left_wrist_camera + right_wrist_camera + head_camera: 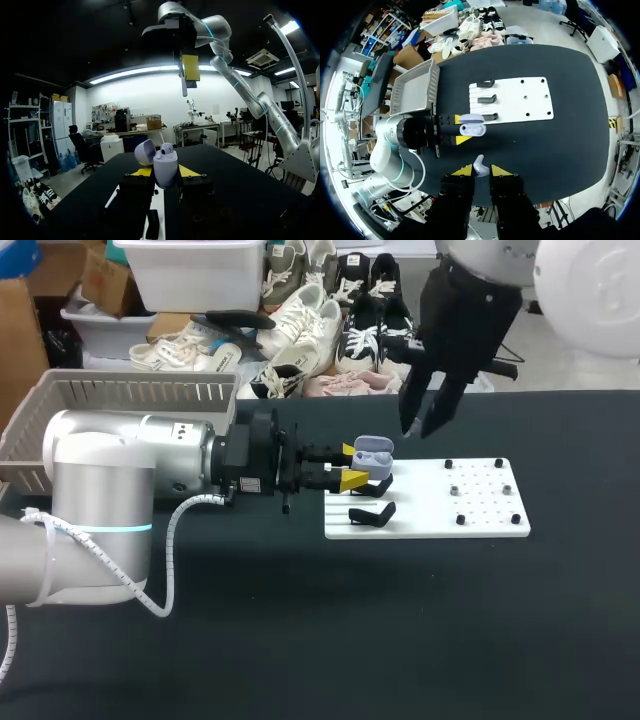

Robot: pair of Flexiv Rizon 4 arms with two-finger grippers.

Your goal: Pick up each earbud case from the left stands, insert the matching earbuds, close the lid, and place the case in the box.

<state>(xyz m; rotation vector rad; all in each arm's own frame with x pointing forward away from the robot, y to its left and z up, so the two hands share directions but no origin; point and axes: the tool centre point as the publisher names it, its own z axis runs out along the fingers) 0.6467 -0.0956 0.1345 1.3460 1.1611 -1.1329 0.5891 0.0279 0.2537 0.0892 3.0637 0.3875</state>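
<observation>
A lavender earbud case point(372, 452) with its lid open is held above the left part of the white board point(480, 515); my left gripper point(352, 466) is shut on it from both sides. In the left wrist view the case point(165, 170) sits between the yellow tips, one earbud point(167, 148) in it and the lid point(145, 151) tipped back. My right gripper point(418, 428) hangs just above and to the right of the case. It is shut on a white earbud point(480, 166).
Black stands point(370, 512) stand on the board's left part and small black pegs point(460, 520) on its right part. A grey slatted basket point(130, 390) stands at the back left, behind my left arm.
</observation>
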